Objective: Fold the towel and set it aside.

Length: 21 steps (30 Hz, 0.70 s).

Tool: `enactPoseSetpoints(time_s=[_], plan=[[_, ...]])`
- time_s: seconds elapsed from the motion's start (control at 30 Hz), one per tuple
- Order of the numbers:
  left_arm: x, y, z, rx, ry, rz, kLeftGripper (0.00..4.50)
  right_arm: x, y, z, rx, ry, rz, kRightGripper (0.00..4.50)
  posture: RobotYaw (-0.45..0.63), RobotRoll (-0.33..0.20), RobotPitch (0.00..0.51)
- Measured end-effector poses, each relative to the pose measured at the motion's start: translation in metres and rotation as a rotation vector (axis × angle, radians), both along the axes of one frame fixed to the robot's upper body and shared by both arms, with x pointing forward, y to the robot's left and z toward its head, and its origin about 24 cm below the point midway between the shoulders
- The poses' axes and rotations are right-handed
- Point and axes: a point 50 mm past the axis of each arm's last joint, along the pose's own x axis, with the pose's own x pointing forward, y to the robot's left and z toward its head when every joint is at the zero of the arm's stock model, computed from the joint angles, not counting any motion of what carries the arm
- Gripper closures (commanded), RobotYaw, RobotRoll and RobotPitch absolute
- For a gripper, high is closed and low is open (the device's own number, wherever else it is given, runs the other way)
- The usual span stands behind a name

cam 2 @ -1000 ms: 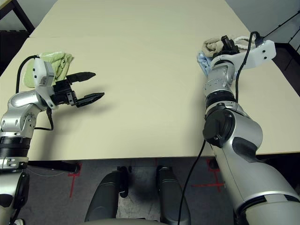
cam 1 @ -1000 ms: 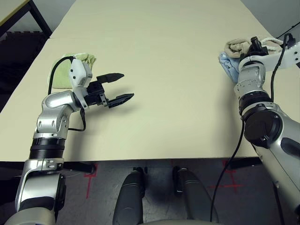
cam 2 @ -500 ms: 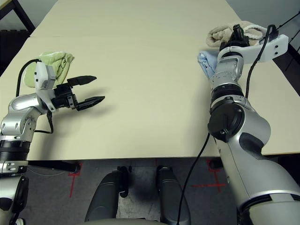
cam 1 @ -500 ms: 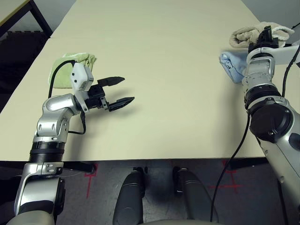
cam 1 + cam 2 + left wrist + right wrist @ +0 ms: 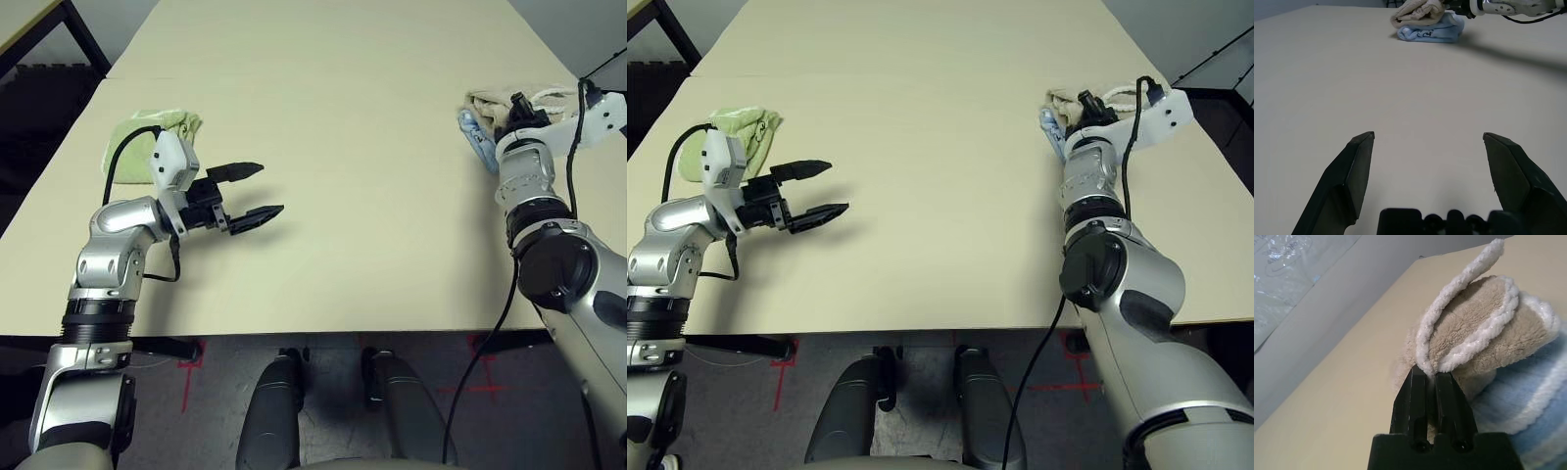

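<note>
Two black fingers (image 5: 1409, 399) of the right gripper (image 5: 1431, 374) are pinching the folded beige towel (image 5: 1469, 328) at the counter's (image 5: 343, 245) far right, placing apparently being underway and release seemingly coming next, while the left gripper (image 5: 269, 193) is standing open.

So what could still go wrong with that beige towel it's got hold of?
The right gripper pinches the beige towel at what looks like one edge, so the folds could loosen if it pulls. The beige towel also lies against the folded blue towel, which might get dragged along or rumpled. And both sit near the side edge of the table, so a push that way could perhaps send them over.
</note>
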Motion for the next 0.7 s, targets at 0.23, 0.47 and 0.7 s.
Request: enactPoseSetpoints(time_s=[0.23,0.47,0.7], plan=[[0.001,0.0,-0.001,-0.002,0.003,0.003,0.0,-0.005,-0.009,-0.014,0.018,0.02,0.007,4.47,-0.03,0.0,0.213],[0.009,-0.009,0.008,-0.018,-0.034,-0.022,0.0,-0.007,-0.008,-0.024,0.086,0.027,0.007,2.48,-0.03,0.0,0.199],[0.011,-0.006,0.005,-0.021,-0.037,-0.012,0.0,-0.008,0.0,-0.037,0.063,0.037,0.119,0.03,-0.04,0.0,0.184]])
